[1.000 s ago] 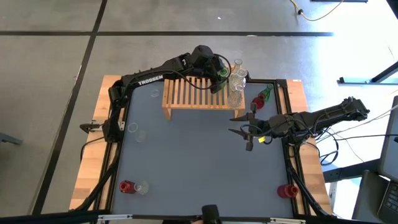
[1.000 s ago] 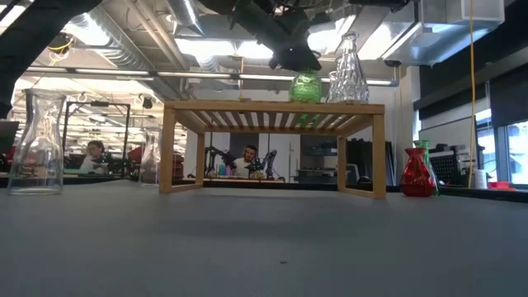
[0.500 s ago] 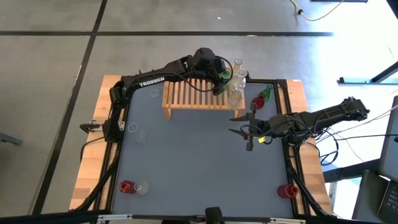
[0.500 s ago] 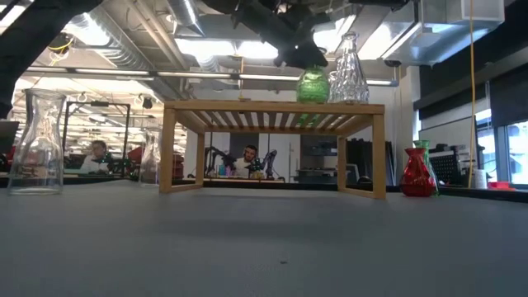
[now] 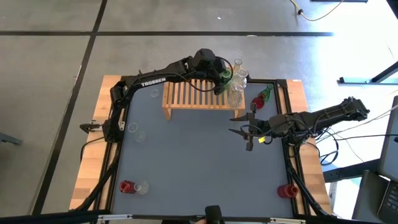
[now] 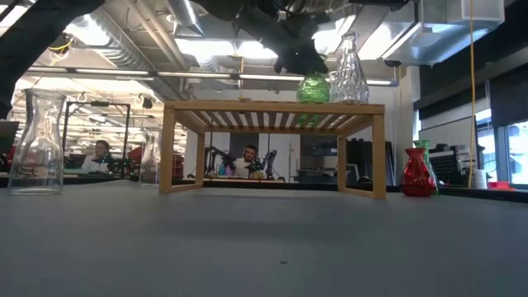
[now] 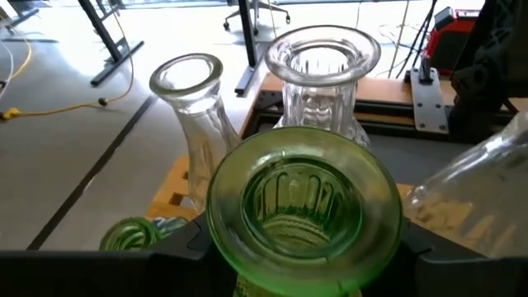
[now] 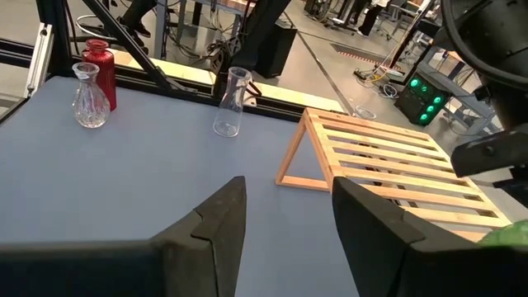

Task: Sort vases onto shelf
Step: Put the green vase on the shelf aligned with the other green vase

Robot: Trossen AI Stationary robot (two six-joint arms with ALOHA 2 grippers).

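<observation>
Right end effector (image 5: 244,130) over mid-right worktop (image 5: 186,162), fingers spread, nothing between them. Wooden shelf (image 5: 194,93) at far edge. Left end effector (image 5: 222,76) at shelf's right end, pinching green vase (image 6: 313,87), base on slats beside clear vases (image 6: 348,70).

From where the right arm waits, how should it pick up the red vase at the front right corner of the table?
Grip the red vase at its narrow neck, coming straight down from above. It stands upright and alone near the table's edge, so nothing crowds the right tool, whose fingers stand open.
</observation>
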